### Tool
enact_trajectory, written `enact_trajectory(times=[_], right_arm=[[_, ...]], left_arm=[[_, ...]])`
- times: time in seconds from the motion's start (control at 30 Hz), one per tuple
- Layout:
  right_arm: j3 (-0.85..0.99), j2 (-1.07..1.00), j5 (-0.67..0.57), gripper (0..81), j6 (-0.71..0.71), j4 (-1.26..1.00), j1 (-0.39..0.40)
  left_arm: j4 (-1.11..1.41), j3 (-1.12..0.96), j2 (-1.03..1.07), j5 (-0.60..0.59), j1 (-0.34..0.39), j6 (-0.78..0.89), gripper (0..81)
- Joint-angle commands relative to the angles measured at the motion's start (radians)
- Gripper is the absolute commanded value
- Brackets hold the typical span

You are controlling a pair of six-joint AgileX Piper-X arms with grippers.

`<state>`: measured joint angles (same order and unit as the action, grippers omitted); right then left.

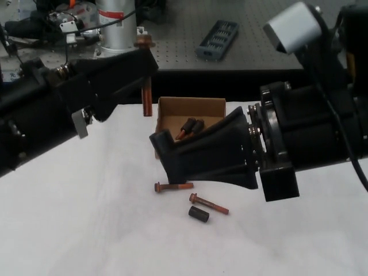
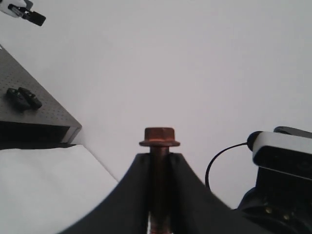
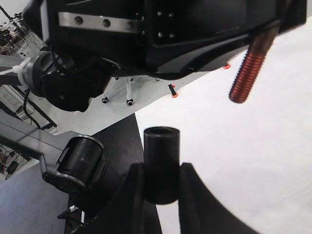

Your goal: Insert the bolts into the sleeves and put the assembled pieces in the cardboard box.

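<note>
Right gripper, clamped on the sleeve, sits mid-frame in your high view; left gripper holds the bolt vertical, threads down, to its upper left.

Bright, even light washes the white cloth, leaving soft shadows.

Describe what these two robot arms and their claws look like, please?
Both arms are matte black. The left gripper and right gripper each have two black wedge-shaped fingers, broad at the base and narrow at the tips. A white-capped camera sits on the right arm's wrist, with a thin black cable running from it. A silver plate with small screws is fixed on the left arm.
</note>
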<state>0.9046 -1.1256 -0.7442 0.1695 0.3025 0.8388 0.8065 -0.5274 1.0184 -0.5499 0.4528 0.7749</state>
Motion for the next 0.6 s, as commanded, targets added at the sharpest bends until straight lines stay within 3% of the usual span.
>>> enact_trajectory(times=[0.0, 0.57], right_arm=[[0.003, -0.002, 0.015, 2.7, 0.001, -0.018, 0.002], [0.003, -0.002, 0.039, 2.7, 0.001, -0.048, 0.002]], left_arm=[[0.059, -0.003, -0.010, -0.017, -0.002, 0.048, 0.6], [0.116, -0.003, -0.013, -0.047, 0.001, 0.169, 0.6]])
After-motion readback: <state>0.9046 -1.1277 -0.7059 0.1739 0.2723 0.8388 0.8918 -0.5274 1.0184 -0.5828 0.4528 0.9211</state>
